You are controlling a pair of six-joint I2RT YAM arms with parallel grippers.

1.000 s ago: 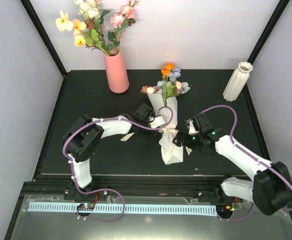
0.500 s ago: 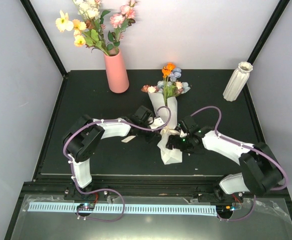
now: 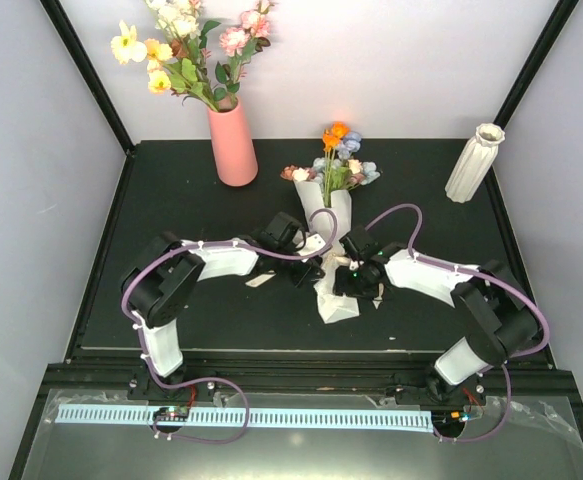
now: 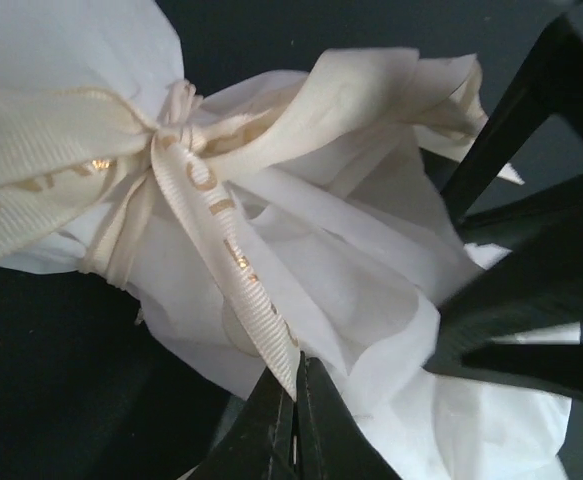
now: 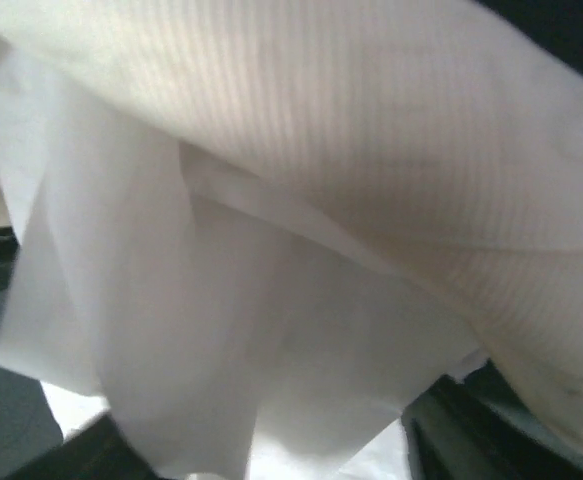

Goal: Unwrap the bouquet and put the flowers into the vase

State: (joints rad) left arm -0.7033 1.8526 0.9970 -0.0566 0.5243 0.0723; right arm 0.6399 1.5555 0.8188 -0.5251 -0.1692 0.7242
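Black tabletop [image 3: 171,190] carries everything I can see. The bouquet [image 3: 333,225] lies at its middle, wrapped and tied, its flowers [image 3: 338,160] pointing toward the back wall and the white paper [image 3: 333,300] tail toward the arm bases. A salmon-pink vase [image 3: 233,145] of yellow, pink and white blooms stands at back left. The ribbed white vase [image 3: 474,162] stands at back right, well apart from the bouquet. The cream ribbon [image 4: 206,200] is knotted round the paper. My left gripper [image 4: 293,385] is pinched tight on one ribbon tail. My right gripper [image 3: 353,280] sits against the wrap's other side; its wrist view is mostly paper, and its jaws are half open, though I cannot tell whether they are moving.
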